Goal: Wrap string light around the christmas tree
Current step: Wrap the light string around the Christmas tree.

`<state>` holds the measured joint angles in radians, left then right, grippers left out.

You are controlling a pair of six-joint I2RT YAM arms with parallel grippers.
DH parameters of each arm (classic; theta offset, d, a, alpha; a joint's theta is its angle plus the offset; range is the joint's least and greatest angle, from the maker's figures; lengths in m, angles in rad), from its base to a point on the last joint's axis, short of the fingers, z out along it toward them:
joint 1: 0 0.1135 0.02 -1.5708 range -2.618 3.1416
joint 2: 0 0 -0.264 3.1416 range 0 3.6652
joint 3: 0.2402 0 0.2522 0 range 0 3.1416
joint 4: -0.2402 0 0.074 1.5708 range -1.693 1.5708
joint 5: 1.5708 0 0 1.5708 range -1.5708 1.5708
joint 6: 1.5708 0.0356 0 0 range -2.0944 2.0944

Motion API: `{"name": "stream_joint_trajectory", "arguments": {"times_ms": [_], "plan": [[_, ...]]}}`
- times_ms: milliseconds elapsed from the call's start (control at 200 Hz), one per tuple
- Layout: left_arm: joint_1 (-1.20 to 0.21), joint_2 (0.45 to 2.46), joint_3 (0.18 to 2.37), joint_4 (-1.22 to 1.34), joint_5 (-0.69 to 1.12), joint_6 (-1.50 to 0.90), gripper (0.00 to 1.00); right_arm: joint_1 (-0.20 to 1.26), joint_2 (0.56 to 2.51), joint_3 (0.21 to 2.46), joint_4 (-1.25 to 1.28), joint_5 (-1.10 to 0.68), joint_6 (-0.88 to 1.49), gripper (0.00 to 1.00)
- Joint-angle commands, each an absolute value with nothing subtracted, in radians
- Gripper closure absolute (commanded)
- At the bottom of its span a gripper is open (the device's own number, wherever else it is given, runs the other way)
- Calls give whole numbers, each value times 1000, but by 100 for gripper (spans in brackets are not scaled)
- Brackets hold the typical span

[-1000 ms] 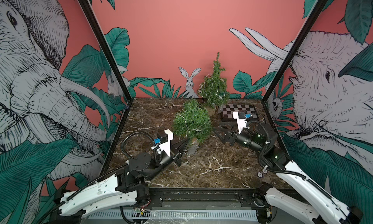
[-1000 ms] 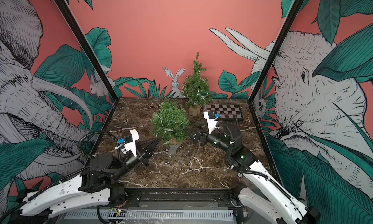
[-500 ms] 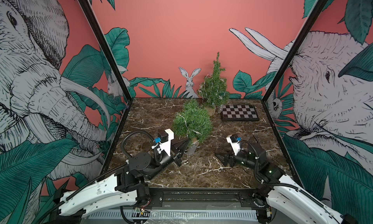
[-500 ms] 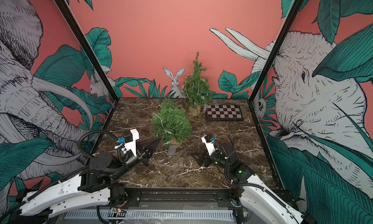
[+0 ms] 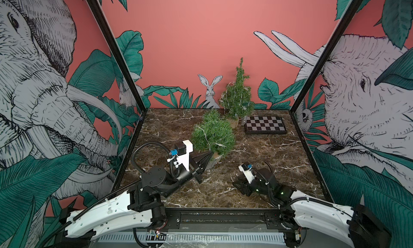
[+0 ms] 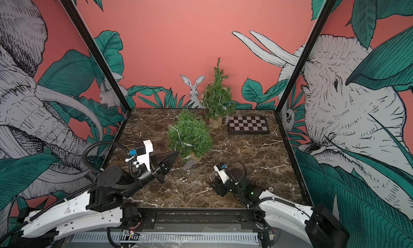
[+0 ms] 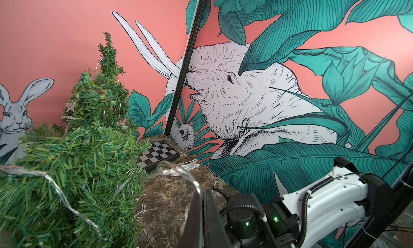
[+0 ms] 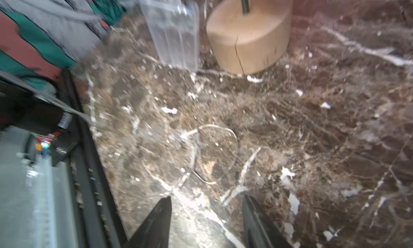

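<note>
The christmas tree (image 5: pixel 212 133) (image 6: pixel 190 135) stands mid-table on a round wooden base (image 8: pixel 250 34), with the clear string light (image 7: pixel 178 168) draped loosely over its branches. My left gripper (image 5: pixel 210 153) (image 7: pixel 202 194) sits beside the tree's lower left side, shut on the string light wire, which runs from the foliage to its tips. A slack loop of the wire (image 8: pixel 214 155) lies on the marble. My right gripper (image 5: pixel 235 184) (image 8: pixel 206 200) is low over the table near the front right, open, with nothing between its fingers.
A second small tree (image 5: pixel 238 97) with a light string wound on it stands at the back wall. A chessboard (image 5: pixel 264 124) lies at the back right. A clear battery box (image 8: pixel 176 34) lies next to the near tree's base. Frame posts and walls close in the table.
The right arm has pulled back from beside the tree toward the table's front edge and dropped low, its jaws narrowing. The left arm has not moved.
</note>
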<state>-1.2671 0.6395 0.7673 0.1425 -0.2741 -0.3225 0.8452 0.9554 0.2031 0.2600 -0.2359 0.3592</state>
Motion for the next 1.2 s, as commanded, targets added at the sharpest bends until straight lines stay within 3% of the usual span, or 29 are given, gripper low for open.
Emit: {"name": "stream_joint_trajectory", "arguments": {"times_ms": [0, 175, 465, 635, 1000, 1195], "plan": [[-1267, 643, 802, 184, -257, -346, 100, 867, 1046, 214, 405, -150, 374, 53], [-1267, 637, 805, 192, -256, -350, 100, 931, 1169, 220, 532, -132, 388, 53], [-1268, 608, 804, 206, -259, -368, 100, 982, 1264, 315, 451, 54, 366, 49], [-1268, 618, 804, 257, -273, -408, 100, 1015, 1257, 296, 502, 78, 359, 45], [-1267, 644, 849, 219, -298, -406, 100, 1060, 1151, 222, 719, -170, 225, 38], [-1267, 638, 838, 219, -316, -411, 100, 1128, 1189, 197, 889, -256, 191, 28]]}}
